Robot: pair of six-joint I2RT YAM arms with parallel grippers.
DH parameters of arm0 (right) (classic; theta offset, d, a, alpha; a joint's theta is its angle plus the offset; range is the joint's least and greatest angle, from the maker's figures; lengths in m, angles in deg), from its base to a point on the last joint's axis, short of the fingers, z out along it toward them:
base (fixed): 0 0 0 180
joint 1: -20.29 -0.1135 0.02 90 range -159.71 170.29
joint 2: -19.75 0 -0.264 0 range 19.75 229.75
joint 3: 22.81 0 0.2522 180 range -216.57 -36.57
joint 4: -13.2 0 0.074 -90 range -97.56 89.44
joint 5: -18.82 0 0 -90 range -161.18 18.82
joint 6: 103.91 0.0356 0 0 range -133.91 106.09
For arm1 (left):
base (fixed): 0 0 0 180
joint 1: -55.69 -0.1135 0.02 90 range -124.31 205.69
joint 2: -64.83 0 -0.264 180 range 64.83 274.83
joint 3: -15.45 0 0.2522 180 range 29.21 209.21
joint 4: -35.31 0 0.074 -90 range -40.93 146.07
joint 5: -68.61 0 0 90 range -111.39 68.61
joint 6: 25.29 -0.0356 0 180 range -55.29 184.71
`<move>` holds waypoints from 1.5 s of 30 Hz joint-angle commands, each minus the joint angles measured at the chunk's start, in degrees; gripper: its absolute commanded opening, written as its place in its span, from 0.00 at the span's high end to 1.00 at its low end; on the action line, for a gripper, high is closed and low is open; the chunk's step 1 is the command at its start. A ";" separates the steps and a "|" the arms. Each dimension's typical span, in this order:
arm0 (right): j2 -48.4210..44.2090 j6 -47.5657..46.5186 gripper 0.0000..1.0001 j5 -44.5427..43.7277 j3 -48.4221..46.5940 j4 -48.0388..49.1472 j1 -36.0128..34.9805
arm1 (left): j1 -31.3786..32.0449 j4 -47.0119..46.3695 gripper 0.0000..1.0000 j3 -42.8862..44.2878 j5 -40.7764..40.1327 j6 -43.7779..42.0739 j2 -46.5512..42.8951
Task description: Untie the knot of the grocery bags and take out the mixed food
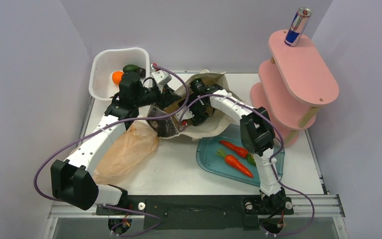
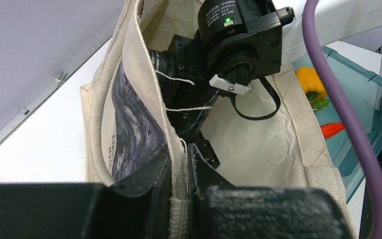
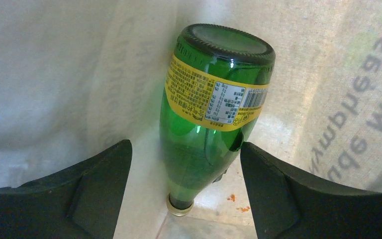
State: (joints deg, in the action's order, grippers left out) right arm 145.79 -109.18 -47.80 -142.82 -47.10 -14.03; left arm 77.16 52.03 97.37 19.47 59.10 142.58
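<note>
Probably heavy, slick glass: we note right hand (image 3: 184,149) gaping, empty, astride green bottle (image 3: 204,99) body; left hand (image 2: 184,172) pinches canvas tote (image 2: 258,134) rim.

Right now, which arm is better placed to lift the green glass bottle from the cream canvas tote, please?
Right: the right gripper, open, flanks the green glass bottle inside the cream canvas tote; the left gripper pinches its rim.

A white tub (image 1: 101,63) at the table's (image 1: 179,172) far left holds a round orange fruit (image 1: 117,77). A pink tiered shelf (image 1: 306,79) stands far right; beside it, a clear blue tray (image 1: 208,152) holds a yellow pepper (image 2: 310,79).
</note>
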 commanded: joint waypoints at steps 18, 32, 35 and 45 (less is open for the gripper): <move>8.97 4.79 0.30 -5.64 -4.26 -2.30 -2.12 | 0.50 -8.00 1.00 2.82 6.57 -1.27 -2.92; -2.16 8.73 1.00 -1.49 5.15 10.17 -3.12 | -3.55 -15.18 1.00 1.87 2.45 10.60 -1.20; -6.54 13.83 1.00 1.07 6.92 15.10 -3.02 | -3.54 -15.87 1.00 1.02 -0.34 10.14 -0.94; -16.79 24.53 1.00 6.39 16.20 32.56 -2.62 | -3.68 -15.61 1.00 1.32 -7.35 8.89 0.97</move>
State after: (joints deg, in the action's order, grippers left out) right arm 138.29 -90.88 -47.19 -127.13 -28.98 -16.24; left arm 73.54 43.42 96.61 15.84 68.00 143.22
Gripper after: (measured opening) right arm 0.637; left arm 0.094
